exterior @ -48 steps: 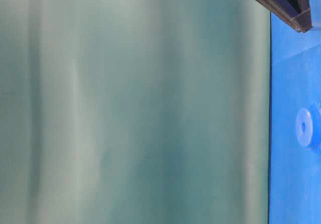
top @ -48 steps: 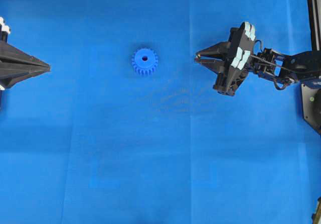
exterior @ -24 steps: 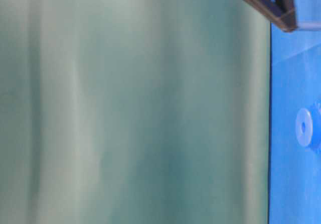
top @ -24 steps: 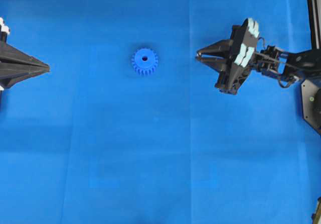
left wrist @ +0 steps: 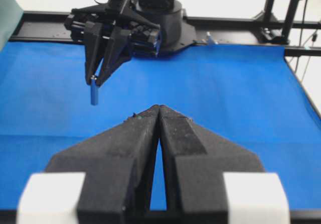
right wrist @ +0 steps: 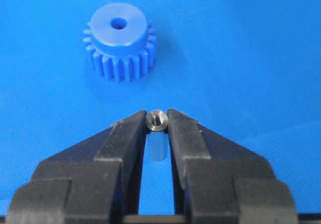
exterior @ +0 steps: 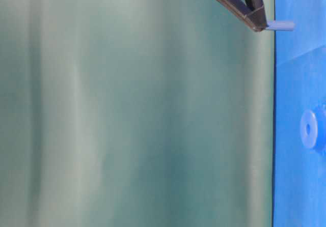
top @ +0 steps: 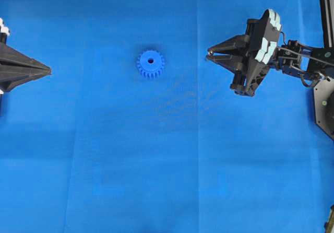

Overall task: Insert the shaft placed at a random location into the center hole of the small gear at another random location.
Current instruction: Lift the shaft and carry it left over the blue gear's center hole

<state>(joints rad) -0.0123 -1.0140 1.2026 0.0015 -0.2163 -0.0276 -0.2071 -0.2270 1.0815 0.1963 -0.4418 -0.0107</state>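
Note:
The small blue gear [top: 151,63] lies flat on the blue cloth, its center hole [top: 151,61] facing up; it also shows in the right wrist view [right wrist: 120,40] and at the table-level view's right edge [exterior: 309,129]. My right gripper [top: 209,54] is shut on the shaft [right wrist: 156,119], a short silvery pin held upright at the fingertips, above the cloth and to the right of the gear. The pin hangs below the tips in the left wrist view [left wrist: 94,94] and the table-level view [exterior: 279,25]. My left gripper [top: 49,71] is shut and empty at the far left.
Blue cloth [top: 172,165] covers the table. The right arm's black base [top: 323,102] stands at the right edge. A black frame rail [left wrist: 235,23] runs along the far side behind the right arm. A green curtain [exterior: 137,115] fills the table-level view.
My right gripper has risen off the cloth with the shaft in it and drifted slightly right and away from the gear. The gear and left gripper have not moved.

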